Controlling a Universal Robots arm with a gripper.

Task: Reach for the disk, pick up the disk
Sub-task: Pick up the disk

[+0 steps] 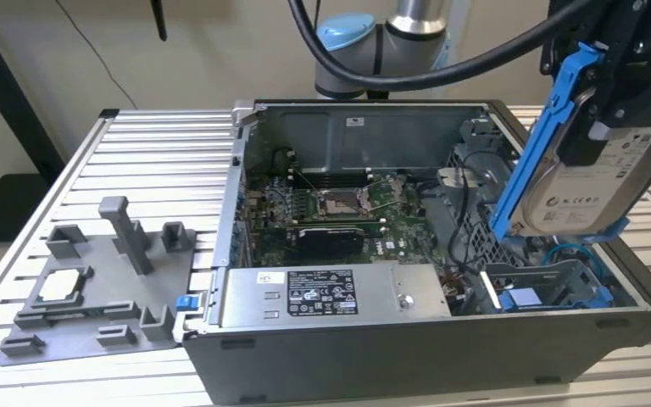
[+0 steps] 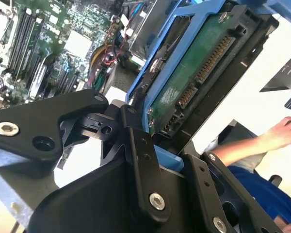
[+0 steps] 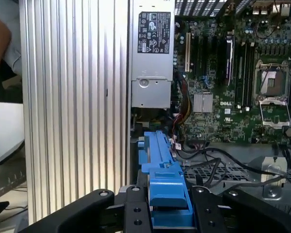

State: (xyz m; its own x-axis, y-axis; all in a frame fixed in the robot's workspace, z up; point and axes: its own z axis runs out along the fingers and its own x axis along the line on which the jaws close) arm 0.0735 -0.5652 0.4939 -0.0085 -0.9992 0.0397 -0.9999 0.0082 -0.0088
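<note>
Even indoor light, soft shadows (mild glare)

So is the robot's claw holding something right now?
Gripper: closed on the disk, lifted above the open computer case.

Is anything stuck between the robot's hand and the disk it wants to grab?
No, nothing is in between. The end effector is already shut on the disk and holds it in the air above the open computer case. In the second wrist view its black fingers press right on the blue bracket.
</note>
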